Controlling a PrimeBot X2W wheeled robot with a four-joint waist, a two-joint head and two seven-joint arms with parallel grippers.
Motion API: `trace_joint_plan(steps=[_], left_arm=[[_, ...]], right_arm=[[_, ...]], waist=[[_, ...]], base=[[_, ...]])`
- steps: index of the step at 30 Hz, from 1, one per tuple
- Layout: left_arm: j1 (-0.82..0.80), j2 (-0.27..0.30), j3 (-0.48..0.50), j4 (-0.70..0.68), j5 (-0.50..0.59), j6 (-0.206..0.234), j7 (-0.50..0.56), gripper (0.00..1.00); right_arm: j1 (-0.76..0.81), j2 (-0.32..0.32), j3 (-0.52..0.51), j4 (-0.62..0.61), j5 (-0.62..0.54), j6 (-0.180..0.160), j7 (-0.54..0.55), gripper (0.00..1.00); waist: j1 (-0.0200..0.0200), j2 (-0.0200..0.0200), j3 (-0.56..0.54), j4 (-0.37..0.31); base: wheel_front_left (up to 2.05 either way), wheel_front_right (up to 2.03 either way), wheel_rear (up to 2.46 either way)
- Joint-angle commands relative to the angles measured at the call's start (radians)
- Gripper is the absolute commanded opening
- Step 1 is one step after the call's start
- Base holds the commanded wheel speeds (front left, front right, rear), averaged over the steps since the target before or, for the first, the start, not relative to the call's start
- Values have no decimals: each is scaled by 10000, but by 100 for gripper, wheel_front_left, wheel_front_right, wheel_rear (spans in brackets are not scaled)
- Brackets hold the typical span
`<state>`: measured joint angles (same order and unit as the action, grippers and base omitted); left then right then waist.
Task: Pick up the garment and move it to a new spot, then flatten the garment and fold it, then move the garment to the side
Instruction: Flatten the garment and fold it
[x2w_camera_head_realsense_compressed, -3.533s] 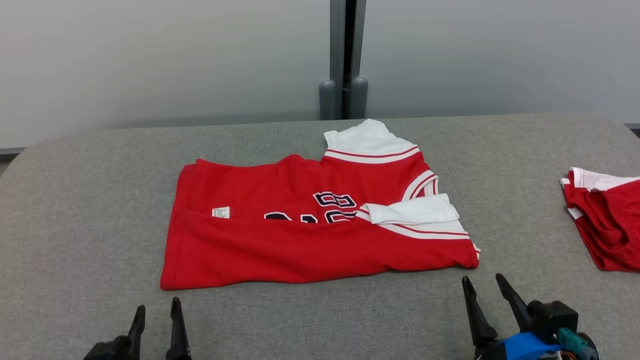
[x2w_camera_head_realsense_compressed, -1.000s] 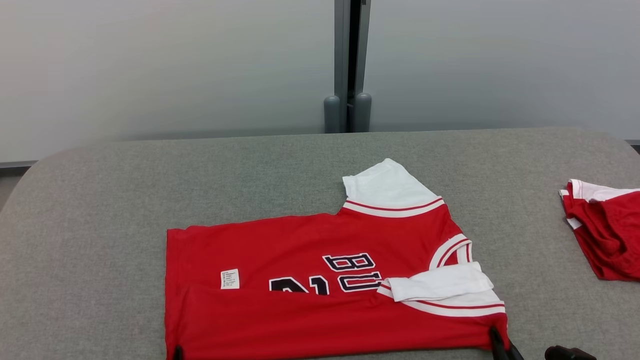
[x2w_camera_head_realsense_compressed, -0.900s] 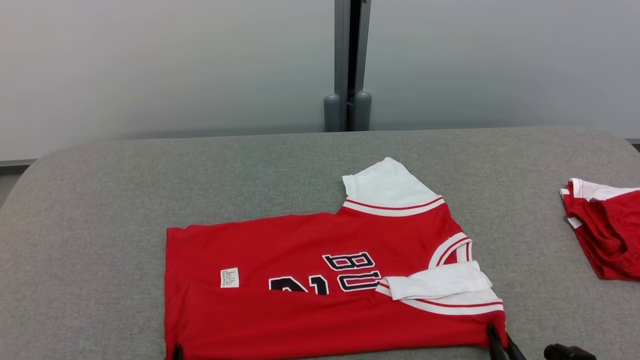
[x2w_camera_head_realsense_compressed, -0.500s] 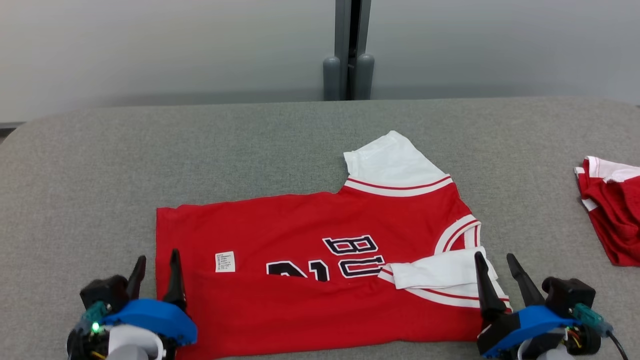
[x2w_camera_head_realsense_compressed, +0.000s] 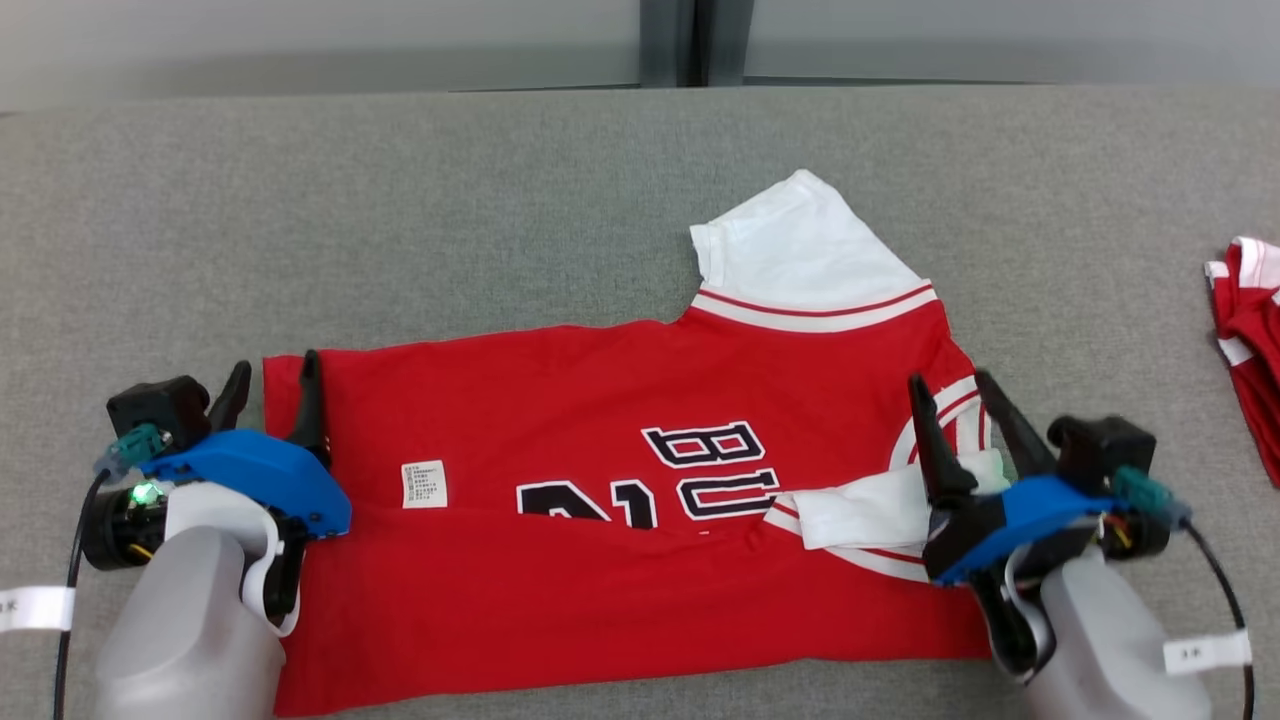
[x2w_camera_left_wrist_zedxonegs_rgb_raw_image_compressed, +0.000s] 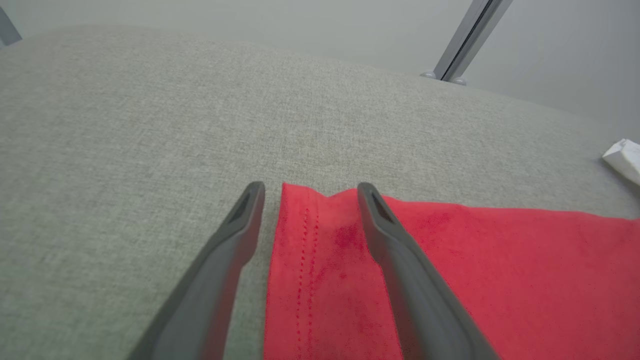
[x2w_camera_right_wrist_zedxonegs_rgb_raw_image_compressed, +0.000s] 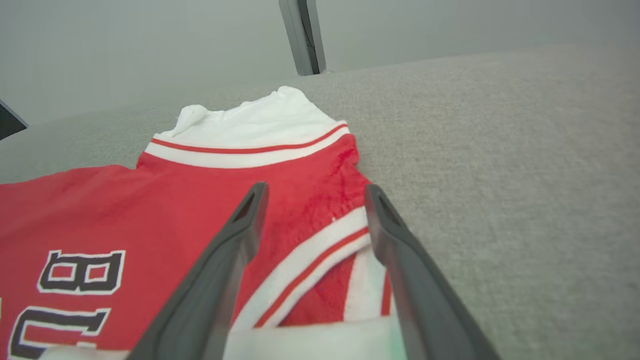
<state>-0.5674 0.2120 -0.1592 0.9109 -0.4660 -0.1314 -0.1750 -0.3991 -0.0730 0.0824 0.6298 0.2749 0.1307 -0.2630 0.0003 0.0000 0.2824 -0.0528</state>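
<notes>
The garment (x2w_camera_head_realsense_compressed: 600, 470) is a red jersey with white sleeves and dark lettering, lying flat on the grey table, its near edge folded over. My left gripper (x2w_camera_head_realsense_compressed: 270, 365) is open above the jersey's far left corner (x2w_camera_left_wrist_zedxonegs_rgb_raw_image_compressed: 320, 235), one finger over cloth, the other over bare table. My right gripper (x2w_camera_head_realsense_compressed: 948, 385) is open above the white-trimmed collar (x2w_camera_right_wrist_zedxonegs_rgb_raw_image_compressed: 320, 250) at the jersey's right end. Nothing sits between either pair of fingers. One white sleeve (x2w_camera_head_realsense_compressed: 800, 250) points away from me; the other (x2w_camera_head_realsense_compressed: 860, 510) lies folded across the chest.
A second red and white garment (x2w_camera_head_realsense_compressed: 1248, 330) lies bunched at the table's right edge. The grey fabric table (x2w_camera_head_realsense_compressed: 400, 220) stretches back to a pale wall with a dark vertical post (x2w_camera_head_realsense_compressed: 672, 40).
Both grippers let go of the jersey's near edge, opened, and moved forward over its far corners. The camera has tilted down, so the whole scene sits higher and closer.
</notes>
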Motion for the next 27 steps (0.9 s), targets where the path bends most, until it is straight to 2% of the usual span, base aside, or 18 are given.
trace_joint_plan(steps=[1, 5, 11, 12, 13, 14, 15, 27], left_arm=[[-237, 46, -79, 91, -31, 15, -36, 100], [-561, 103, -378, 456, -185, 15, -73, 100], [-962, -129, -1061, 715, -309, 15, -108, 100], [-1035, -163, -1211, 713, -331, 15, -121, 83], [-1116, -213, -1375, 712, -377, 15, -105, 44], [-1200, -266, -1507, 699, -416, 15, -88, 17], [-1282, -317, -1680, 682, -445, 15, -84, 0], [-2124, -674, -3607, 62, -1187, 15, -461, 0]], right_arm=[[-419, -152, 46, 60, -12, 0, 50, 100], [-1628, -486, 277, 448, 96, 0, 656, 100], [-3344, -1143, 637, 1155, 340, 0, 1957, 100], [-3593, -1240, 695, 1301, 396, 0, 2209, 100], [-3843, -1333, 754, 1476, 473, 0, 2472, 100], [-4097, -1448, 786, 1610, 510, 0, 2665, 100], [-4347, -1564, 814, 1783, 530, 0, 2871, 100], [-6451, -2297, 1148, 3673, 1066, 0, 4802, 100]], waist=[[-3, 0, 128, 41], [-3, 0, 439, 100], [-3, 0, 825, 530], [-3, 0, 886, 625], [-3, 0, 954, 723], [-3, 0, 1034, 826], [-3, 0, 1106, 931], [-3, 0, 1988, 2136]], base=[[0, 0, 0], [0, 0, 0], [0, 0, 0], [0, 0, 0], [0, 0, 0], [0, 0, 0], [0, 0, 0], [0, 0, 0]])
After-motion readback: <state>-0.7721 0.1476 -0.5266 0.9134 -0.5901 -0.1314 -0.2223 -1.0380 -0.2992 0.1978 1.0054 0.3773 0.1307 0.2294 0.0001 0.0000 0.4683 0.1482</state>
